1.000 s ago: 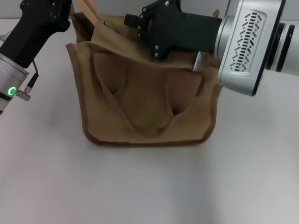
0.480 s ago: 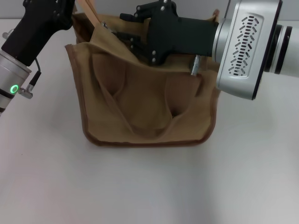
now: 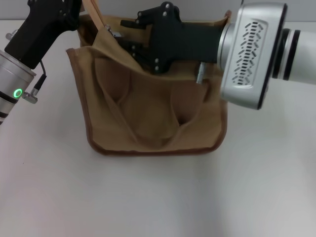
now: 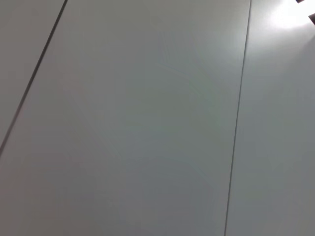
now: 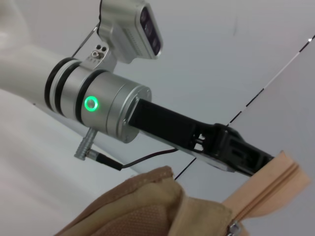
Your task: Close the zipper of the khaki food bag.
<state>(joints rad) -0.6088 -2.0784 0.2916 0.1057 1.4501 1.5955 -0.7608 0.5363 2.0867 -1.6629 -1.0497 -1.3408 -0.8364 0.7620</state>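
The khaki food bag [image 3: 153, 108] stands on the white table in the head view, with one looped handle hanging down the front. My left gripper [image 3: 78, 7] is at the bag's back left corner, shut on the tan tape at the zipper's end [image 3: 91, 12]. The right wrist view shows this grip [image 5: 256, 162] on the tape [image 5: 275, 182]. My right gripper [image 3: 124, 35] reaches across the bag's top from the right. Its fingers are open on either side of the small silver pull tab [image 3: 114, 33], which also shows in the right wrist view [image 5: 231, 228]. Most of the zipper is hidden under the right arm.
The white table [image 3: 158, 197] spreads around the bag. The right arm's large silver wrist [image 3: 252, 54] hangs over the bag's right end. The left wrist view shows only grey panels [image 4: 147, 123].
My right gripper has moved left along the bag's top toward the pull tab. The bag's top left corner has shifted slightly. The left gripper has kept its hold.
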